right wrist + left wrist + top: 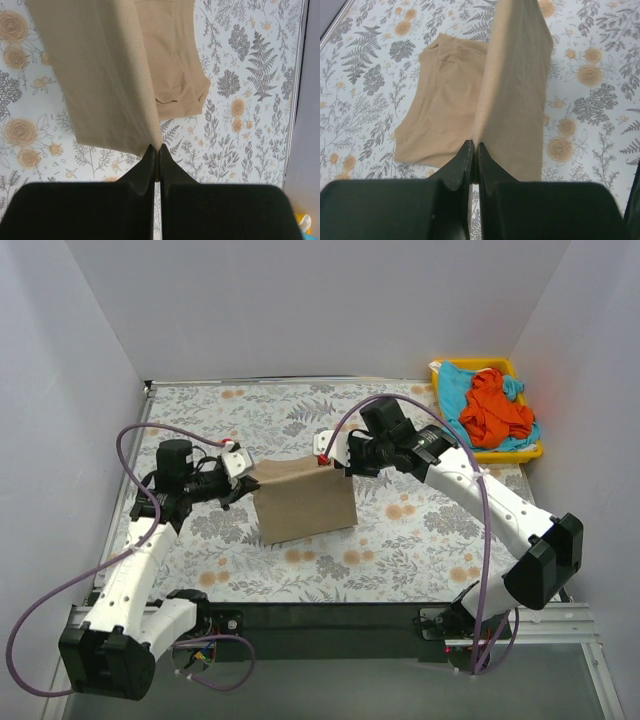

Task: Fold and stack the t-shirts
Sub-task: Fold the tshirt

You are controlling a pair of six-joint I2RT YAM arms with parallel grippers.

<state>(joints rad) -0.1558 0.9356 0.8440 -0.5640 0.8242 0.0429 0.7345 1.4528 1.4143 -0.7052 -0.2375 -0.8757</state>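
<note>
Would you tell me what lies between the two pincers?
The tan t-shirt alone, its lifted edge stretched from left pincer to right pincer; the top view shows it.

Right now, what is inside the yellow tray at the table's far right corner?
In the yellow tray, an orange-red t-shirt lies crumpled on top of a turquoise-blue t-shirt. The tray floor, and anything lying beneath the two shirts, is covered and cannot be seen.

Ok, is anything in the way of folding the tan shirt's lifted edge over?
Nothing visible. The left gripper and right gripper pinch the tan shirt; its flat half is bare, and the other shirts sit away in the yellow tray.
</note>
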